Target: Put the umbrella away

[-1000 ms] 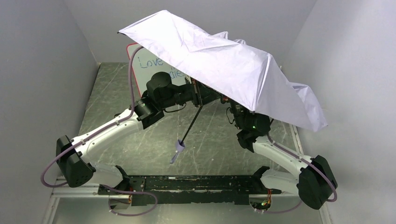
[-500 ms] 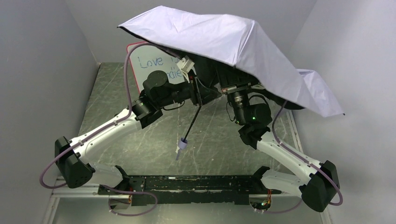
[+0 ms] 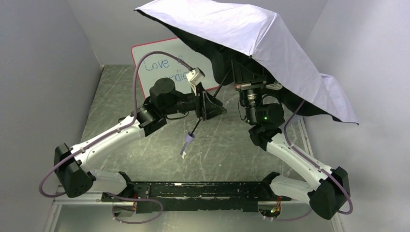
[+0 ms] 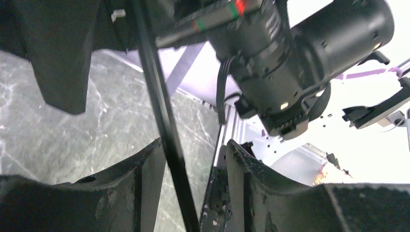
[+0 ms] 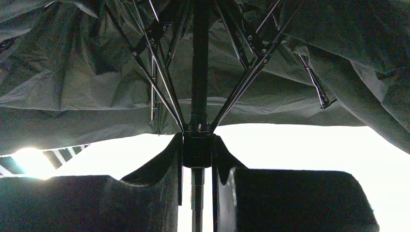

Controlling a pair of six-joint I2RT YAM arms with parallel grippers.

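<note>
the umbrella is up in the air, its canopy spread over my right arm and none of it resting on the table. the shaft is the axis that matters. it slants from the hub under the canopy down toward the near left and ends at the small handle, which hangs above the table. my right hand is at the top end, clamped on the umbrella at its runner, where the ribs meet. my left hand is lower on the same line, fingers apart, with the shaft passing between them close by one finger and not squeezed. i judge that collapsing it means pulling along that slant, runner toward handle. the left hand is the nearer one to the handle.
</note>
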